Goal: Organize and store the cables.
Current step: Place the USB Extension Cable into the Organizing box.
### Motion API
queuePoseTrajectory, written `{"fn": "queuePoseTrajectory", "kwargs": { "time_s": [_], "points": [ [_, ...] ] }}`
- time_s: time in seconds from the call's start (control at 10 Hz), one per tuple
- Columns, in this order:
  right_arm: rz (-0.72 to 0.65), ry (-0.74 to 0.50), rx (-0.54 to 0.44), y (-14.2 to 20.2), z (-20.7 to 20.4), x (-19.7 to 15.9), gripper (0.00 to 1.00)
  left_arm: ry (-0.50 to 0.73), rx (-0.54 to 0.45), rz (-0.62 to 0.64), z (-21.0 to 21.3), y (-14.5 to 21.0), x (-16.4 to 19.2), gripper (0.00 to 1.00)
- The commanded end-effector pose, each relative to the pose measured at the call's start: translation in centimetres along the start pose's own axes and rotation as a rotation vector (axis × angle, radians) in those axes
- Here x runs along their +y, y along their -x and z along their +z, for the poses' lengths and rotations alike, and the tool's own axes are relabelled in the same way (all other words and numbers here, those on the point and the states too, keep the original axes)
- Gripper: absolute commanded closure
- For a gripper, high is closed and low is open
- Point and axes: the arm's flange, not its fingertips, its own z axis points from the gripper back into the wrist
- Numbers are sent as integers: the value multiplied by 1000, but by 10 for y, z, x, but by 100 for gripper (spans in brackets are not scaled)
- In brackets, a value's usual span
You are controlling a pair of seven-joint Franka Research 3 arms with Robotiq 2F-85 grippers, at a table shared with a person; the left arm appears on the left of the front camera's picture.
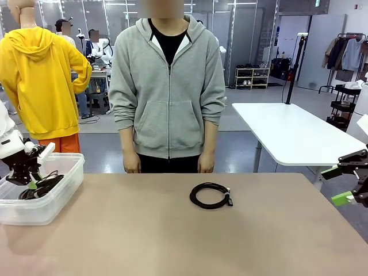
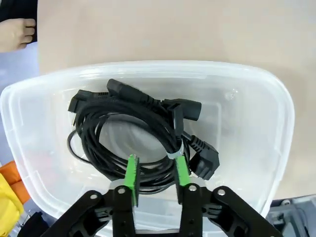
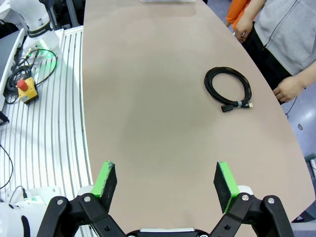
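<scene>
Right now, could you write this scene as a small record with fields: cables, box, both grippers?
Stored cables: thin black coiled cords with plug ends, lying in the clear plastic box at the table's left end
Loose cable: one black coiled cord on the tan table, centre, in front of the person
Left gripper: low in the box, green pads over the bundle; grip unclear
Right gripper: open, holding nothing, by the table's right side

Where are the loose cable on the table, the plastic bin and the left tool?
loose cable (image 1: 229,199): front view, plug end of the coil.
plastic bin (image 1: 40,208): front view, near wall.
left tool (image 2: 155,160): left wrist view, midway between fingertips.
</scene>
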Motion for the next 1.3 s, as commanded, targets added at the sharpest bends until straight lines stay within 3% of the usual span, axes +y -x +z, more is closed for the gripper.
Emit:
{"fn": "queuePoseTrajectory", "kwargs": {
  "time_s": [0.0, 0.1, 0.6, 0.7, 1.2],
  "points": [
    [3, 0, -14, -2, 0, -1, 0, 3, -17, 28, 6, -2, 4, 9],
    [3, 0, -14, -2, 0, -1, 0, -2, -15, 35, 9, -3, 4, 0],
    [3, 0, -14, -2, 0, -1, 0, -42, -19, 113, 20, -3, -3, 0],
    [3, 0, -14, -2, 0, -1, 0, -25, 0, 49, 13, -4, 4, 0],
    [3, 0, -14, -2, 0, -1, 0, -25, 0, 49, 13, -4, 4, 0]
  ]
}}
